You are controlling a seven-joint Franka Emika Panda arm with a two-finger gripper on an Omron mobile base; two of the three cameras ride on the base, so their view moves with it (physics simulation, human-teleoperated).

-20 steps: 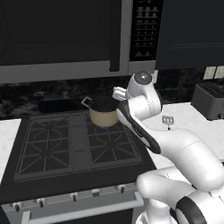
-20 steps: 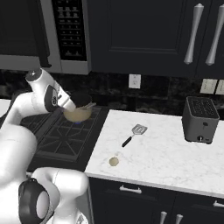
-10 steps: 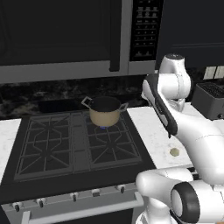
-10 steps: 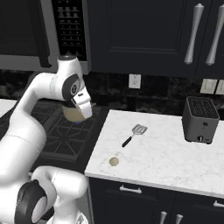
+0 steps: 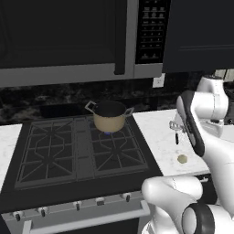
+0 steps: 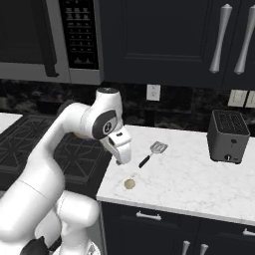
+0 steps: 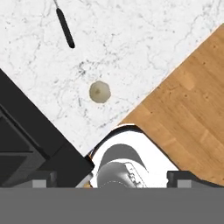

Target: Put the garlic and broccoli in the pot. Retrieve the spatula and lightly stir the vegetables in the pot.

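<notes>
The tan pot [image 5: 109, 117] with its dark inside stands on the back right burner of the stove [image 5: 55, 155]; what lies inside cannot be made out. A pale garlic bulb [image 6: 129, 184] [image 5: 182, 158] [image 7: 99, 92] lies on the white marble counter [image 6: 189, 174] near its front edge. The spatula [image 6: 152, 153] [image 5: 175, 129], grey head and black handle [image 7: 65, 28], lies just behind the garlic. My gripper [image 6: 119, 160] [image 7: 109, 180] points down from well above the counter, left of the garlic, open, with nothing between its fingers.
A dark toaster [image 6: 228, 135] stands at the counter's back right. A microwave [image 5: 68, 36] and dark cabinets [image 6: 164, 40] hang above. The stove edge runs just left of the garlic. Wooden floor [image 7: 188, 113] lies beyond the counter's front edge.
The arm has swung from over the pot to the right, across the stove edge, and the gripper now hangs high over the counter. Pot, garlic and spatula stayed put.
</notes>
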